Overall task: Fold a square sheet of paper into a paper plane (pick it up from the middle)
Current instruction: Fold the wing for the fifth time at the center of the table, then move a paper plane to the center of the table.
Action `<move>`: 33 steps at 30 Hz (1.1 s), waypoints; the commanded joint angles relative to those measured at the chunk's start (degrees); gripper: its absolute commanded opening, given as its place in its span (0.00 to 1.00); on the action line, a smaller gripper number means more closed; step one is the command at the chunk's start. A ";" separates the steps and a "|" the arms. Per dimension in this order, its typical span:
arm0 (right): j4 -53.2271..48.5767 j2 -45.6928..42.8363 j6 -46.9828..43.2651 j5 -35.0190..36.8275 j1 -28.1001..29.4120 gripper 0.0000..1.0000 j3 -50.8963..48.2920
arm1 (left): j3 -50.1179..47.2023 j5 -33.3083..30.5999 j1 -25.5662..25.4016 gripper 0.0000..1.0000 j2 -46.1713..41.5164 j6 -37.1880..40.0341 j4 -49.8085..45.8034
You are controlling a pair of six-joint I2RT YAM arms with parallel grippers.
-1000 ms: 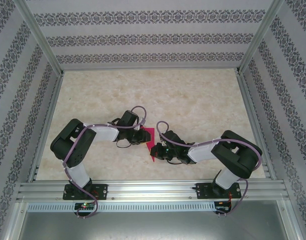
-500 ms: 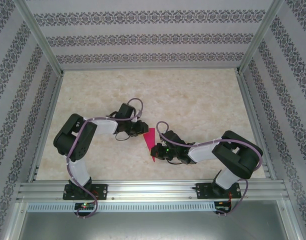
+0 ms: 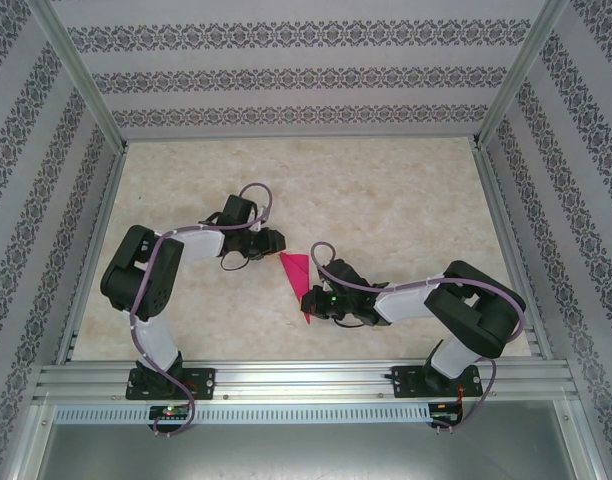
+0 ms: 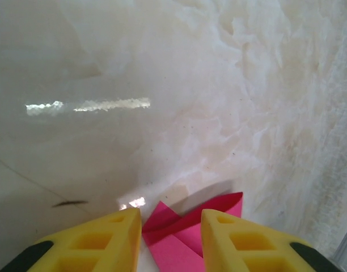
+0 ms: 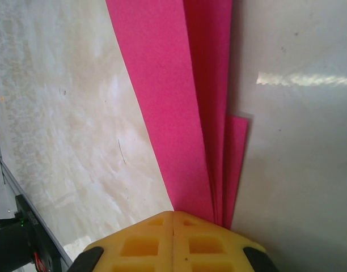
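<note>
Centrally on the table (image 3: 386, 200), slightly toward 6 o'clock in the top view, the paper (image 3: 297, 275) is seen folded into a narrow pointed shape, its tip aimed at about 6 o'clock and its broad end at about 11 o'clock. The right gripper (image 3: 309, 300) is laid against the paper from 3 o'clock, near the tip half. In the right wrist view the paper (image 5: 173, 102) is shown as several overlapping pink layers fanning up toward 12 o'clock, and the right gripper (image 5: 173, 218) is closed at their narrow end, the yellow fingers (image 5: 145, 243) pressed together with the layers lying just beyond them. The left gripper (image 3: 277, 241) is placed just beyond the broad end, at about 11 o'clock from it. In the left wrist view its fingers (image 4: 114, 238) are spread apart, and the folded flaps of the paper (image 4: 185, 238) are seen through the gap at 6 o'clock; whether they are touched cannot be told.
</note>
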 commanded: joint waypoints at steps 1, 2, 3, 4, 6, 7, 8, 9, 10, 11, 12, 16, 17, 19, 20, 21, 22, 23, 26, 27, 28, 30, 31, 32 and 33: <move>-5.83 0.47 -1.45 0.46 0.15 0.04 1.55 | -0.58 0.32 0.36 0.37 -6.01 1.44 -3.32; -5.91 0.09 -1.62 0.48 0.12 0.05 2.46 | -1.34 0.14 0.39 0.38 -7.57 1.50 -3.80; -6.31 -0.26 -1.85 0.55 0.05 0.05 3.15 | -2.13 -0.08 0.27 0.39 -8.91 1.36 -4.27; -6.91 -0.73 -2.11 0.55 -0.05 0.07 4.04 | -3.17 -0.56 0.17 0.40 -10.52 1.06 -4.59; -7.40 -1.99 -2.83 0.60 -0.14 0.08 5.34 | -4.95 -1.88 -0.06 0.42 -13.34 0.66 -5.68; -8.01 -2.92 -3.14 1.00 -0.22 0.09 5.90 | -5.52 -2.58 -0.18 0.42 -14.57 0.75 -6.73; -8.74 -3.97 -3.54 1.56 -0.30 0.10 6.28 | -6.07 -3.33 -0.37 0.43 -15.66 0.76 -7.68; -9.36 -4.92 -3.83 1.92 -0.42 0.12 6.55 | -6.52 -4.13 -0.61 0.44 -16.59 0.57 -8.63; -10.14 -6.12 -4.28 2.50 -0.50 0.15 6.68 | -6.96 -5.16 -0.93 0.46 -17.60 0.24 -9.74; -11.06 -7.46 -4.72 3.19 -0.66 0.19 6.68 | -7.18 -6.86 -1.25 0.48 -18.55 0.10 -11.17; -12.14 -8.76 -5.13 3.84 -0.85 0.22 6.69 | -6.91 -8.90 -1.77 0.49 -19.16 -0.24 -13.43; -17.33 -16.54 -6.24 9.17 -1.82 0.31 4.46 | -7.04 -15.02 -4.16 0.55 -21.54 -1.56 -16.84; -18.89 -19.31 -6.23 11.40 -2.11 0.34 3.44 | -6.84 -15.98 -5.00 0.57 -21.67 -2.04 -17.03; -21.50 -24.40 -5.89 15.30 -3.08 0.38 1.24 | -5.32 -17.97 -6.85 0.57 -20.96 -2.49 -18.39; -23.03 -27.18 -5.41 17.53 -3.87 0.41 0.02 | -4.18 -19.11 -7.97 0.57 -20.29 -2.43 -19.63; -24.24 -29.60 -4.88 19.19 -4.42 0.43 -1.04 | -3.04 -20.33 -9.06 0.57 -19.65 -2.27 -20.85; -25.42 -32.33 -4.29 21.19 -5.15 0.45 -2.25 | -1.39 -22.19 -10.09 0.57 -18.74 -2.21 -22.50; -25.96 -34.82 -3.49 22.68 -5.85 0.48 -3.63 | 0.14 -23.91 -11.45 0.57 -17.72 -2.19 -24.26; -25.34 -41.16 -1.80 24.24 -7.91 0.55 -7.64 | 3.21 -27.38 -14.68 0.58 -15.15 -2.32 -27.39; -25.45 -42.46 -1.07 24.59 -8.45 0.57 -8.40 | 3.65 -27.95 -15.39 0.58 -14.64 -2.68 -27.80; -25.45 -43.97 -0.42 24.48 -9.14 0.58 -10.11 | 4.03 -28.08 -16.01 0.59 -14.02 -3.15 -27.86; -25.53 -45.89 -0.13 23.75 -10.01 0.59 -11.67 | 4.56 -28.08 -17.01 0.60 -13.01 -3.80 -27.61; -25.77 -46.70 0.00 23.40 -10.38 0.60 -12.22 | 4.94 -28.08 -17.53 0.61 -12.55 -4.00 -27.59; -25.93 -47.24 0.11 23.17 -10.55 0.60 -12.61 | 5.45 -28.04 -18.00 0.61 -11.99 -4.03 -27.58; -25.95 -47.59 0.25 22.92 -10.56 0.60 -12.96 | 5.85 -28.00 -18.33 0.62 -11.46 -4.09 -27.66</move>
